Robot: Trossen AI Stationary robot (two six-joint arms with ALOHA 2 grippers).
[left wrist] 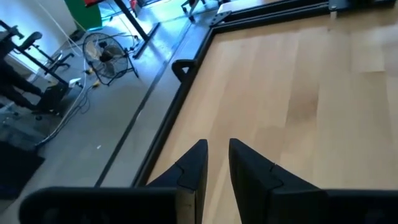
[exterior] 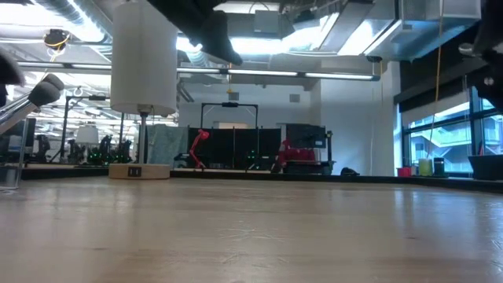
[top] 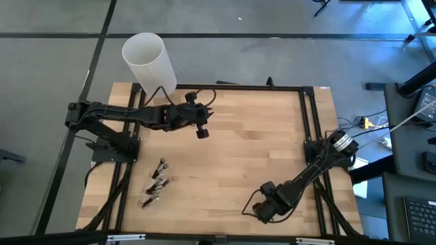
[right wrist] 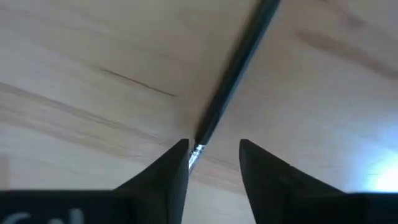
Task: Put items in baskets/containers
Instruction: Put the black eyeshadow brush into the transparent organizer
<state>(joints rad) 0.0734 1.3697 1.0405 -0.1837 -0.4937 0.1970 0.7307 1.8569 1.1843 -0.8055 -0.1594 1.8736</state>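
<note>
Right wrist view shows the right gripper [right wrist: 214, 158] low over the table [right wrist: 93, 93] with its two fingers spread apart, and a thin dark brush [right wrist: 239, 62] lying flat on the wood; the brush's shiny end sits just by one finger, in the gap, and the rest runs away from the hand. To do this well, I think the hand should line up so the stick is in the middle, then pinch gently and lift it straight. From above, this gripper [top: 262, 211] is near the front right corner, and more brushes [top: 155, 184] lie far off on the left. The left gripper [left wrist: 217, 165] waits up high with only a small gap between its fingers, holding nothing
</note>
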